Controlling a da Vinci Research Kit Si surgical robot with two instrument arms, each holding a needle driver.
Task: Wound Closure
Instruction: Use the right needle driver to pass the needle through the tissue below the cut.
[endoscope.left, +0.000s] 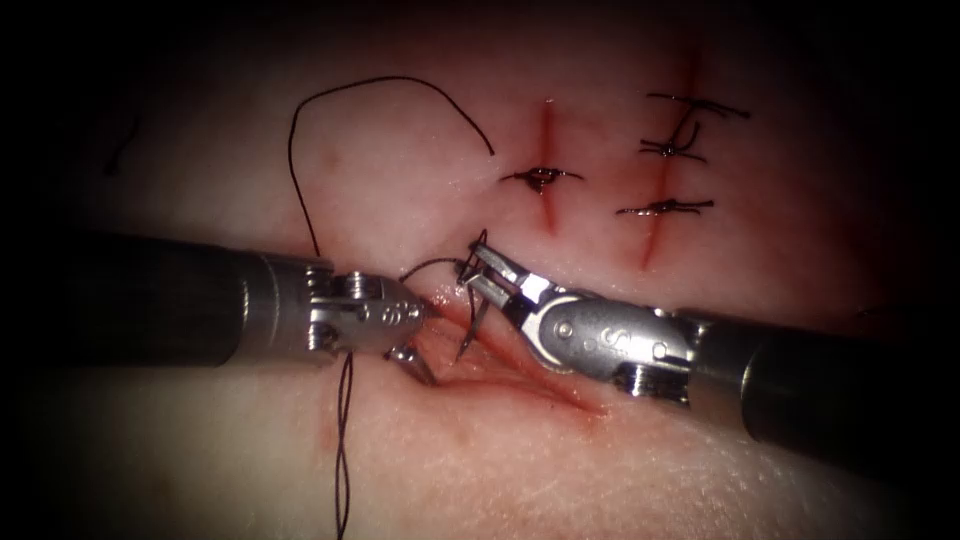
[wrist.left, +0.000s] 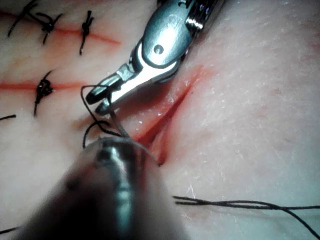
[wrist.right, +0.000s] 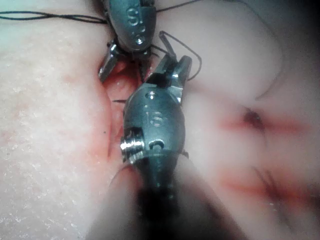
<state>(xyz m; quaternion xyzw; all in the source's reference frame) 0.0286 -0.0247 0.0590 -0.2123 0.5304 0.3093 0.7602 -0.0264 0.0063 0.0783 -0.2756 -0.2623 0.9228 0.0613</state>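
Nearest the endoscope: pale tissue (endoscope.left: 560, 470), crossed by two strands of thread (endoscope.left: 343, 450) twisted about each other and running up under the left tool (endoscope.left: 430, 345). Comes in level from the left, jaws spread wide, one tip down at the left edge of the cut (endoscope.left: 520, 385), the other just above it. Nothing between them, neither needle nor thread. Same spread seen from the right wrist view, tips set either side of the red, gaping opening.

Just beyond, meeting it from the right: the right tool (endoscope.left: 472, 268), jaws closed on the needle (endoscope.left: 472, 330). Grip close to the upper end of what shows of the curve — exactly where along it, cannot tell. From the jaws, the needle hanging down toward the cut between the two tools, lower end at the wet red edge; whether sunk in the tissue or only touching it, cannot tell. A short loop of thread curling at the jaw tips.

Red fluid (endoscope.left: 585, 405) along the open cut, slanting away under the right tool's wrist.

Farther back: thread rising from behind the left tool in a tall arc, free end lying near a second cut (endoscope.left: 547, 130) — closed by one knotted stitch (endoscope.left: 541, 178). Farthest right, a third cut (endoscope.left: 655, 240) with several knotted stitches (endoscope.left: 665, 207), short ends sticking out.
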